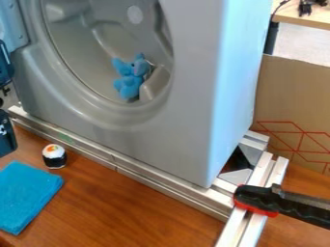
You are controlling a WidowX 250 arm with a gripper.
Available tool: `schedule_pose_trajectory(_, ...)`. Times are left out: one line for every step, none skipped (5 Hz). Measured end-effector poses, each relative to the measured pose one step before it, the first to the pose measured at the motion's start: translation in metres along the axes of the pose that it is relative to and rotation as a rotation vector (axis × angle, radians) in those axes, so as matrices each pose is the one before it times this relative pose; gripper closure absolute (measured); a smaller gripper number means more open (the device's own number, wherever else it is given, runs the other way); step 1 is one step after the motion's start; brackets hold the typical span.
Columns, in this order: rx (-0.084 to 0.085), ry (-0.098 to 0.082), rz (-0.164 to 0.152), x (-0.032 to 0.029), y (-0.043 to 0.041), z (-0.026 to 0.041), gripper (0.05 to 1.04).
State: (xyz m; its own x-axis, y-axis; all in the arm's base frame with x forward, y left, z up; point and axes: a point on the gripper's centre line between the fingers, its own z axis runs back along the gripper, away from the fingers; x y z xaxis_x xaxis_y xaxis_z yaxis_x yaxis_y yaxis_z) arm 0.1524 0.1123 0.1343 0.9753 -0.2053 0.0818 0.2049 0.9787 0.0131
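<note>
Dark parts of the robot arm (7,134) stand at the left edge, beside the grey front of a toy washing machine (187,120). A blue plush elephant (130,77) sits inside the round drum opening, against its lower right side. On the wooden table in front of the machine, a small toy sushi roll (54,156) stands upright, with a white top, an orange and green centre and a black band. A folded blue cloth (27,195) lies at the lower left, nearer the camera than the roll and apart from it.
A metal rail (135,170) runs along the machine's base and meets other rails (243,226) at the lower right. A black and red clamp handle (264,201) lies over those rails. Cardboard (293,101) stands to the machine's right.
</note>
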Motion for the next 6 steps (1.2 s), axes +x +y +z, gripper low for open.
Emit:
schedule_pose_trajectory(-0.0120, 0.0097, 0.0024, -0.00104, -0.00145, -0.00326, 0.081)
schedule_pose_trajectory(-0.0106, -0.0078, -0.0076, 0.01079, 0.00136, -0.00085, 0.081)
schedule_pose_trajectory(0.0165, -0.0476, -0.0212, 0.02433, 0.00484, 0.00608, 0.081)
schedule_pose_trajectory(-0.0016, -0.0770, -0.0197, 0.02510, 0.00118, 0.00411, 0.081)
schedule_pose_trajectory(0.0144, -0.0607, -0.0423, 0.01860, 0.00155, -0.00159, 0.081)
schedule_pose_trajectory(0.0191, -0.1018, -0.0382, 0.01681, 0.00536, -0.00324, 0.081)
